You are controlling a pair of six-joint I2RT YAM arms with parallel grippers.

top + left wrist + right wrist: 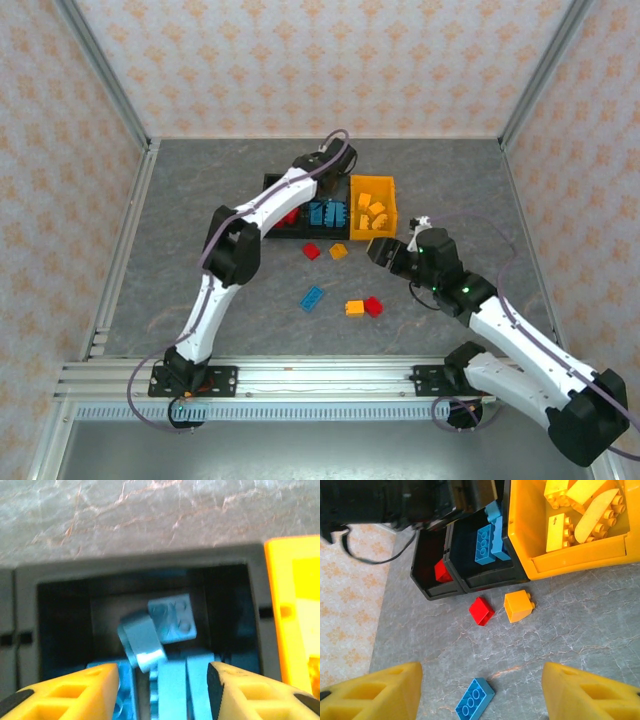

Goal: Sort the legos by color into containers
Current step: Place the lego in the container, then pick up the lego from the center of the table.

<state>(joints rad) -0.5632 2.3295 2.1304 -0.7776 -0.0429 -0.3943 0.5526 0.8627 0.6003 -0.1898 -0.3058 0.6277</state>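
I'm looking into a lab test cell: a grey stone-patterned table (pixel 170 190) boxed in by wallpapered panels (pixel 330 60) on aluminium framing (pixel 105 72), with the left arm (pixel 225 250) and right arm (pixel 520 340) bolted to a slotted rail (pixel 320 375).

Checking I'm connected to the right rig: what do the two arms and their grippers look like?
The left arm and right arm have white links, black joints and black bases. A thin purplish cable loops along each. The right arm carries small green lights. The left gripper and right gripper have chunky yellow fingers with hollow pockets.
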